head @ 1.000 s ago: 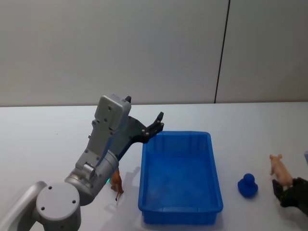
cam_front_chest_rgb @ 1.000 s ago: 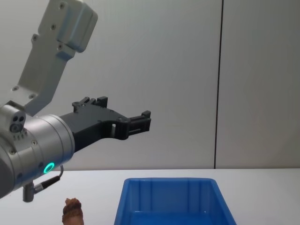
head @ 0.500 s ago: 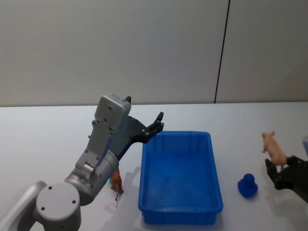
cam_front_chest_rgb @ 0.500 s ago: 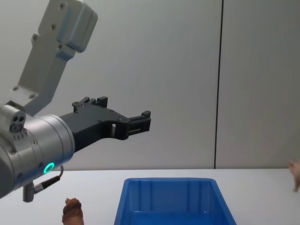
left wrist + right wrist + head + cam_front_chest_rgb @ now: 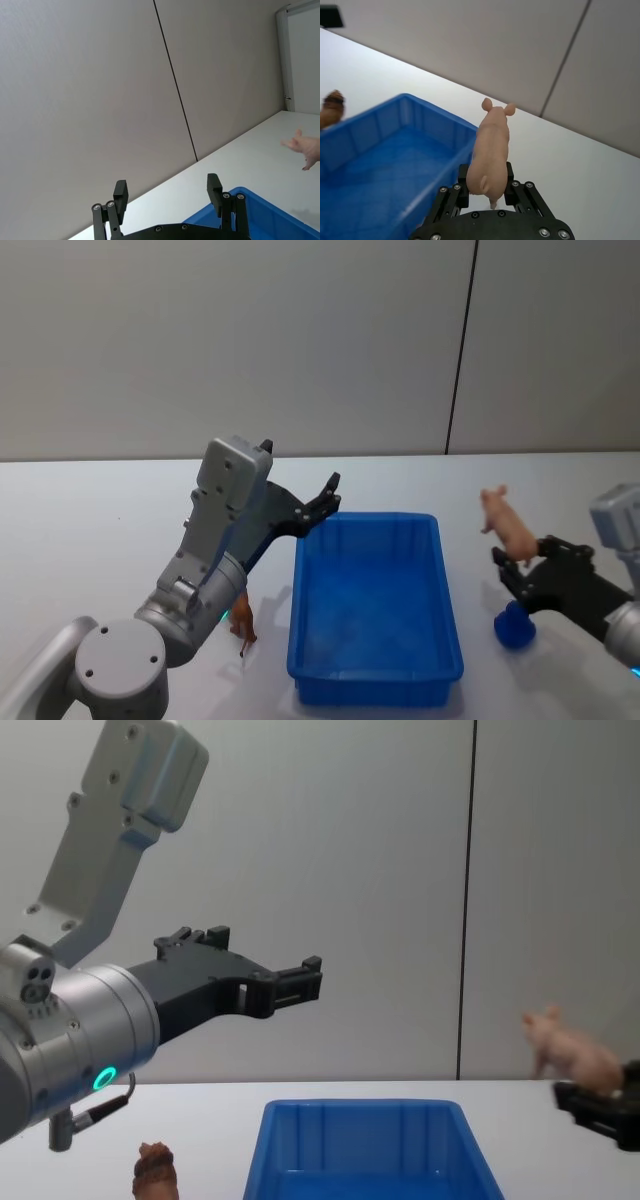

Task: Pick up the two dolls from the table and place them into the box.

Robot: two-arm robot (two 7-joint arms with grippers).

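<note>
My right gripper (image 5: 517, 565) is shut on the pale pink doll (image 5: 506, 524), a small pig held in the air just right of the blue box (image 5: 375, 612). The right wrist view has the pink doll (image 5: 490, 146) clamped between the fingers, with the box (image 5: 380, 170) to the left of it. The reddish-brown doll (image 5: 243, 621) stands on the white table (image 5: 90, 540) by the box's left side, also in the chest view (image 5: 155, 1170). My left gripper (image 5: 326, 500) hovers open above the box's far left corner, holding nothing.
A small dark blue figure (image 5: 515, 625) sits on the table right of the box, under my right gripper. A grey wall with a dark vertical seam (image 5: 460, 350) stands behind the table.
My right gripper has risen from the table at the right and carried the pink doll up and left toward the box. The left arm has stayed still.
</note>
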